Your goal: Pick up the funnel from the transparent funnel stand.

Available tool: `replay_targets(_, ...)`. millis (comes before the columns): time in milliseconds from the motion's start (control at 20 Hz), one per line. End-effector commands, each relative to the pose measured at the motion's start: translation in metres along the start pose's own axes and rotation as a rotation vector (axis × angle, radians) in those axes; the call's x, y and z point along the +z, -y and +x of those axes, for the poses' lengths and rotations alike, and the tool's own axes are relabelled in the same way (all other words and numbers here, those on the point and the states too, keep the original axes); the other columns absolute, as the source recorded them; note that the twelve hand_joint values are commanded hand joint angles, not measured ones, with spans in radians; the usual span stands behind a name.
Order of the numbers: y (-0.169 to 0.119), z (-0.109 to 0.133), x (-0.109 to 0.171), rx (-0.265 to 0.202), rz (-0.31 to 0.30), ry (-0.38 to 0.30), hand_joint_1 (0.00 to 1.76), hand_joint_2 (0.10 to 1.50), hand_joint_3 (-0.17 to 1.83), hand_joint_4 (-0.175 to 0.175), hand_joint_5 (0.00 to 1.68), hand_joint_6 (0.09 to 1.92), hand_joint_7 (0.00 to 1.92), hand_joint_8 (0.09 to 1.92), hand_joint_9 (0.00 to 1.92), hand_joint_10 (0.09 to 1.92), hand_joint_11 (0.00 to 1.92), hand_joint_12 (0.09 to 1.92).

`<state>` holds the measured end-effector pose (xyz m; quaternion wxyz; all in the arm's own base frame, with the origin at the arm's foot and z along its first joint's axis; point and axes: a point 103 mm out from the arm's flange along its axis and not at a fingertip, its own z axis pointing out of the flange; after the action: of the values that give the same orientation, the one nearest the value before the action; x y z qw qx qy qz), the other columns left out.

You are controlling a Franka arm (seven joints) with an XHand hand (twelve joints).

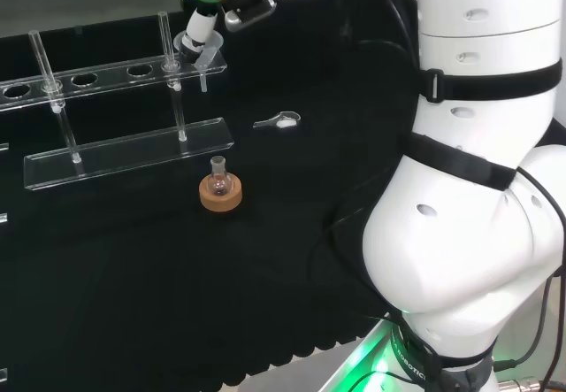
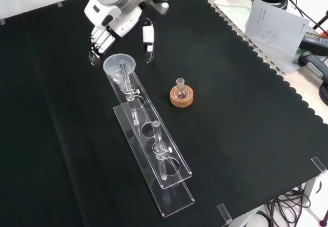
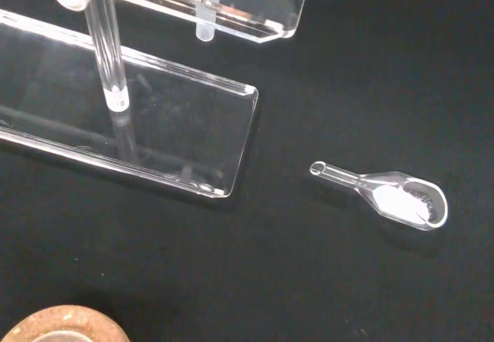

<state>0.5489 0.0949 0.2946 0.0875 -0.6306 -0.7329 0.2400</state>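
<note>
The clear funnel (image 2: 119, 64) sits in the end hole of the transparent funnel stand (image 2: 154, 155), at the stand's far end in the front view; in the head view the funnel (image 1: 206, 57) is at the stand's (image 1: 124, 153) right end. My hand (image 2: 114, 18) hovers just beyond and above it, open. Its fingers (image 2: 99, 41) hang left of the funnel's rim and its thumb (image 2: 147, 35) to the right, neither touching it. In the head view the hand (image 1: 201, 27) is right over the funnel. The wrist view shows the stand's base plate (image 3: 162, 137) and a short white stem (image 3: 204, 27) under the shelf.
A small round flask on a cork ring (image 2: 181, 97) stands right of the stand in the front view, and in front of its right end in the head view (image 1: 220, 193). A clear scoop with white powder (image 3: 397, 197) lies on the cloth (image 1: 281, 121). Papers and cables (image 2: 274, 22) lie beyond the cloth's scalloped edge.
</note>
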Motion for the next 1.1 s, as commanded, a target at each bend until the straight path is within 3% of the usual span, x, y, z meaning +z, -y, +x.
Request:
replay_targets(50, -0.009, 0.000, 0.004, 0.000, -0.003, 0.009, 0.60, 0.74, 0.14, -0.012, 0.08, 0.09, 0.00, 0.36, 0.07, 0.90, 0.29, 1.49)
replay_targets(700, -0.022, 0.000, 0.017, -0.009, 0.009, 0.004, 0.62, 0.74, 0.15, -0.012, 0.10, 0.09, 0.00, 0.40, 0.09, 0.90, 0.29, 1.49)
replay_targets(1100, -0.028, 0.001, 0.023, -0.012, 0.023, 0.041, 0.62, 0.74, 0.16, -0.016, 0.14, 0.09, 0.00, 0.64, 0.22, 0.83, 0.31, 1.47)
